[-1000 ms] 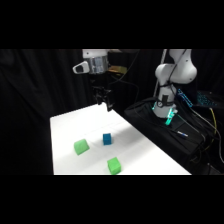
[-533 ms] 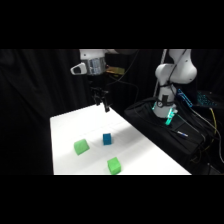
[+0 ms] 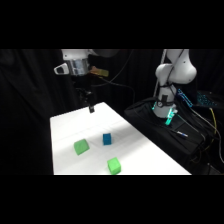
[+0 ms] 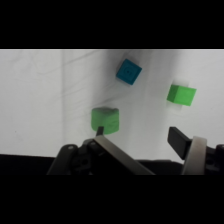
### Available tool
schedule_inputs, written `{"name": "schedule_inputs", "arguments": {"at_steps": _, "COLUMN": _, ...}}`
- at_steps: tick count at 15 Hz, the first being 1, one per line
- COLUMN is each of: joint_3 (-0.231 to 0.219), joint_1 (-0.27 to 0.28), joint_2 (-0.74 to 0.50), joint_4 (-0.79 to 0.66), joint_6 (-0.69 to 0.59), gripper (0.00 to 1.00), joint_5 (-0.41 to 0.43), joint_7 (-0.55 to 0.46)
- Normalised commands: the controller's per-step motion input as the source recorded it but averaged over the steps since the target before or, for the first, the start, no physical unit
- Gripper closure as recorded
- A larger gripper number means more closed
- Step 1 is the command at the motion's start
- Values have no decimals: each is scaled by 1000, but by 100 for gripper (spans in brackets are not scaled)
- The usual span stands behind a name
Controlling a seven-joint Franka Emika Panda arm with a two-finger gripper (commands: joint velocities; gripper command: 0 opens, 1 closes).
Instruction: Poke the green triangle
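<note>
Green triangle [image 3: 81, 146]: low mid-green block, flat top up, lying free on the white table [image 3: 145, 150] toward its left edge. Nothing touches or covers it, so a straight descent onto its top looks possible. In the wrist view it [image 4: 105, 120] sits just above the left finger.

Blue cube [image 3: 106, 139]: just right of the green triangle, apart from it, slightly farther from the side camera. In the wrist view [image 4: 128, 71] it lies beyond the triangle.

Lime-green block [image 3: 114, 165]: right of the green triangle and nearer the side camera, close to the table's front edge; well apart from it. A likely decoy, brighter and chunkier [image 4: 181, 94].

Gripper [image 3: 90, 107]: hangs above the table's far end, beyond the green triangle and well clear of it, holding nothing. In the wrist view the two fingers [image 4: 180, 140] stand apart with bare table between them. Judged to be on approach; it would need to come nearer and lower to poke.

Arm base [image 3: 165, 102]: far right of the green triangle, off the table.
</note>
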Motion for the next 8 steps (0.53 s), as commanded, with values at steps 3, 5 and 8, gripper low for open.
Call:
{"name": "schedule_inputs", "arguments": {"at_steps": 3, "joint_3": 30, "joint_1": -81, "joint_2": 381, "joint_4": 601, "joint_6": -172, "gripper": 29, "joint_5": 139, "joint_7": -249}}
{"name": "schedule_inputs", "arguments": {"at_steps": 5, "joint_3": 55, "joint_1": -78, "joint_2": 344, "joint_4": 529, "joint_6": -150, "gripper": 55, "joint_5": 145, "joint_7": -216}}
{"name": "schedule_inputs", "arguments": {"at_steps": 8, "joint_3": 67, "joint_1": -76, "joint_2": 318, "joint_4": 464, "joint_6": -122, "gripper": 91, "joint_5": 131, "joint_7": -181}}
